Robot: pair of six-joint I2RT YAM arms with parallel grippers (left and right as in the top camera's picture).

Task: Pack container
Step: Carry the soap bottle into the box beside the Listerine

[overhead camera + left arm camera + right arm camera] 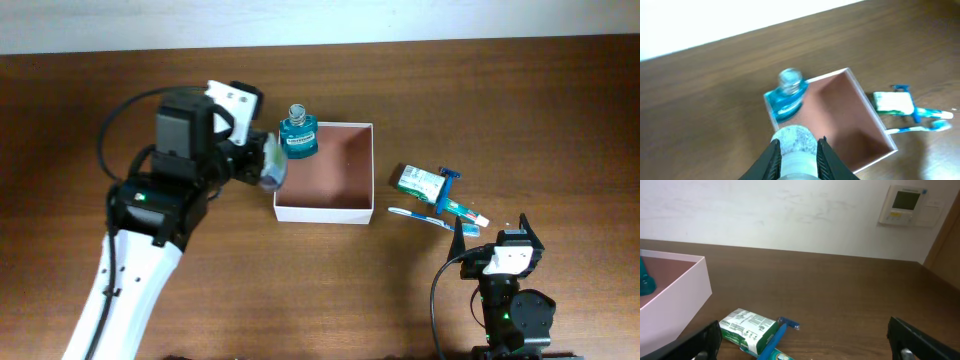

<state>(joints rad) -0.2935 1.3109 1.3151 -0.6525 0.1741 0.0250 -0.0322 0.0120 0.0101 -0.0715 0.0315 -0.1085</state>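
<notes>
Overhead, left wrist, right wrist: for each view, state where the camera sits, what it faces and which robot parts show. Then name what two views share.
Overhead: above the table, looking down; both arms show, left gripper and right gripper.
Left wrist: on the left arm, looking down at the container and teal bottle; its fingers grip a grey item.
Right wrist: low, facing the wall; open fingers at the bottom corners.
Shared: both wrist views show the green box.

A grey cylinder (pixel 795 144) sits clamped between the fingers (pixel 771 159).

text: none legible | small box (pixel 747 330): print too blurred | wall panel (pixel 910 205): unreadable
</notes>
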